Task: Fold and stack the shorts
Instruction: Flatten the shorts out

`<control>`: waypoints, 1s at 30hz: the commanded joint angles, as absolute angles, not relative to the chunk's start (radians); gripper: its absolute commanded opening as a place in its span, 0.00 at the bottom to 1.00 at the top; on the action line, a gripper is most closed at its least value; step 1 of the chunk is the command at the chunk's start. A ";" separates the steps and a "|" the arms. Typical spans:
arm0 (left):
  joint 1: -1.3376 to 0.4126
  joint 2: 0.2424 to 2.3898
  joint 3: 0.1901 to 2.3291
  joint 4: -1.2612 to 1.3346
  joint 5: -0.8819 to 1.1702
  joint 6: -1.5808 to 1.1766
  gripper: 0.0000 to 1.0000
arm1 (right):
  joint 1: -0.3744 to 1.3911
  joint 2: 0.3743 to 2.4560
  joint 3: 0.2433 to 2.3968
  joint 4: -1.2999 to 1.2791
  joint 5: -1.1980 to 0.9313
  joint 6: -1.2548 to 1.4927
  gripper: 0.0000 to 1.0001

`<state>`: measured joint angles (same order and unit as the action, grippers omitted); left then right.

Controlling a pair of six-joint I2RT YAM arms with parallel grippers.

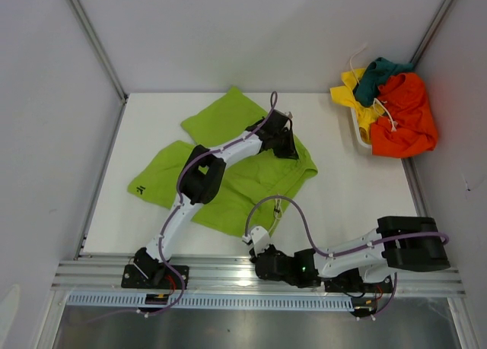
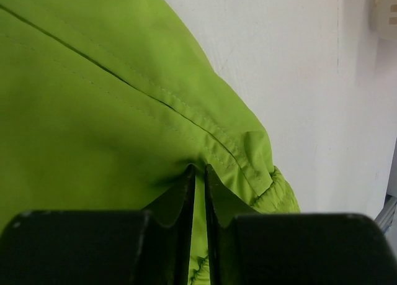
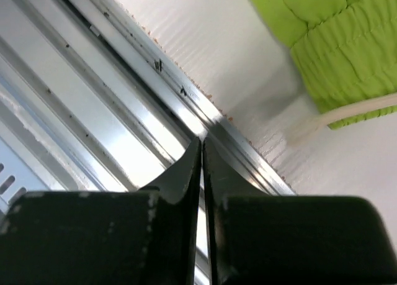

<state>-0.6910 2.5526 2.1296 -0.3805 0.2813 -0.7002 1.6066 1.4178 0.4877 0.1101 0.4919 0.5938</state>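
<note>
Left gripper (image 2: 200, 171) pinches a stitched seam of the lime green shorts (image 1: 228, 185), jaws clamped on the cloth, as the pair lies spread across the middle of the white worktop (image 1: 342, 189). Right gripper (image 3: 201, 145), jaws together and empty, hovers over the metal rail (image 3: 124, 111) at the worktop's near edge, near the waistband's white drawstring (image 3: 366, 108). An orange pair (image 1: 407, 115), a yellow pair (image 1: 348, 92) and a dark teal pair (image 1: 379, 72) sit heaped in a white basket (image 1: 358, 136) at the far right.
</note>
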 commanded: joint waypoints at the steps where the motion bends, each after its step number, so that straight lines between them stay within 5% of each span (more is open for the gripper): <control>1: -0.683 2.586 2.152 -0.410 0.227 -0.699 0.14 | 1.628 1.436 0.506 0.063 0.502 0.641 0.05; 4: -0.670 2.576 2.151 -0.411 0.224 -0.698 0.14 | 1.614 1.407 0.503 0.040 0.519 0.653 0.06; 9: -0.641 2.556 2.148 -0.410 0.224 -0.703 0.18 | 1.560 1.267 0.466 0.041 0.491 0.679 0.24; 15: -0.612 2.497 2.129 -0.377 0.245 -0.715 0.71 | 1.393 1.045 0.410 0.051 0.335 0.807 0.57; 20: -0.592 2.474 2.233 -0.417 0.235 -0.698 0.93 | 1.312 1.015 0.408 0.038 0.301 0.903 0.69; 23: -0.562 2.497 2.336 -0.474 0.233 -0.707 0.99 | 1.235 1.049 0.400 0.077 0.207 0.960 0.71; 30: -0.477 2.326 2.201 -0.435 0.238 -0.687 0.99 | 1.256 1.135 0.420 0.107 0.251 1.144 0.83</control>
